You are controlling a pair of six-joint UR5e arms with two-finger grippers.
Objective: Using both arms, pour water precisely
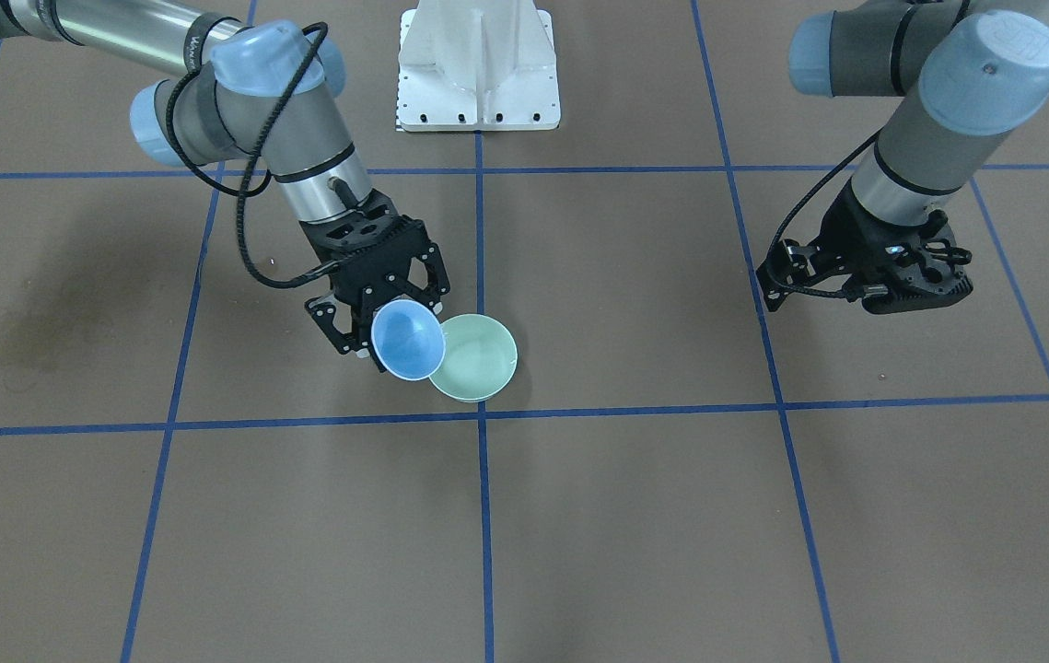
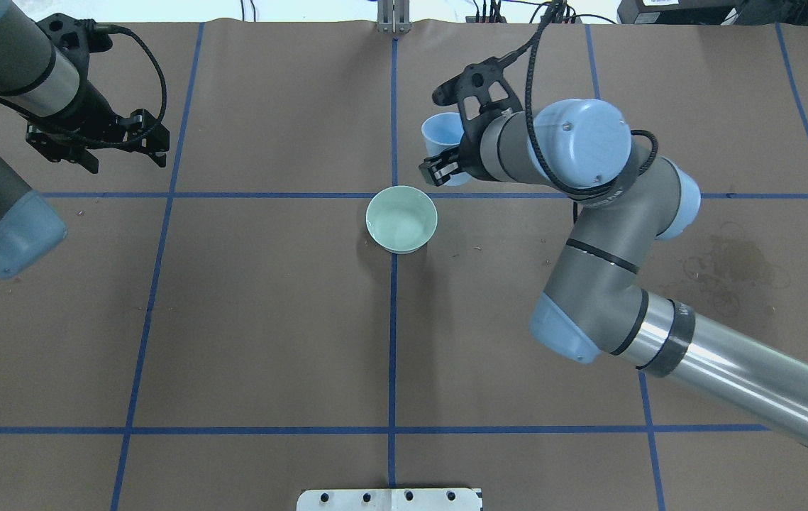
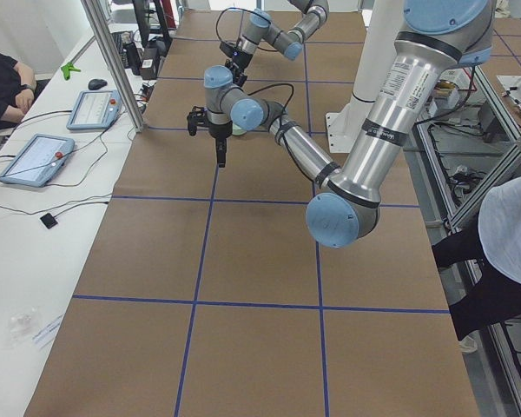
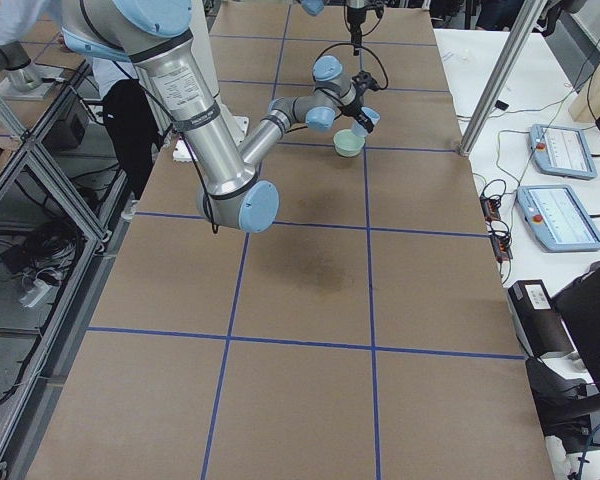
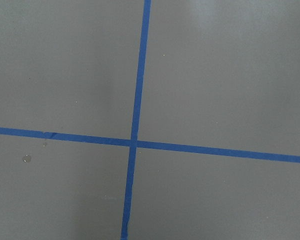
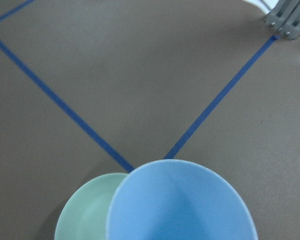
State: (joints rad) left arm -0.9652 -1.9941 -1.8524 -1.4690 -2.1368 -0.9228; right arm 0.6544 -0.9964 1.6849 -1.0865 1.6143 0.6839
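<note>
My right gripper [image 1: 390,324] is shut on a pale-blue cup [image 1: 407,341], tipped so its mouth leans over the near rim of a mint-green bowl [image 1: 480,359] on the brown table. The overhead view shows the cup [image 2: 441,138] just beyond the bowl [image 2: 401,218], with the right arm [image 2: 588,234] reaching in from the right. In the right wrist view the cup [image 6: 182,205] overlaps the bowl [image 6: 82,215]. I cannot make out any water in either vessel. My left gripper [image 2: 123,152] hangs open and empty far to the left, well away from the bowl.
The white pedestal [image 1: 478,74] stands at the robot's side of the table. Blue tape lines [image 5: 135,142] grid the brown surface. A dark stain [image 2: 730,262] marks the table under the right arm. A person [image 3: 9,82] and tablets [image 4: 560,150] are beyond the table's edge.
</note>
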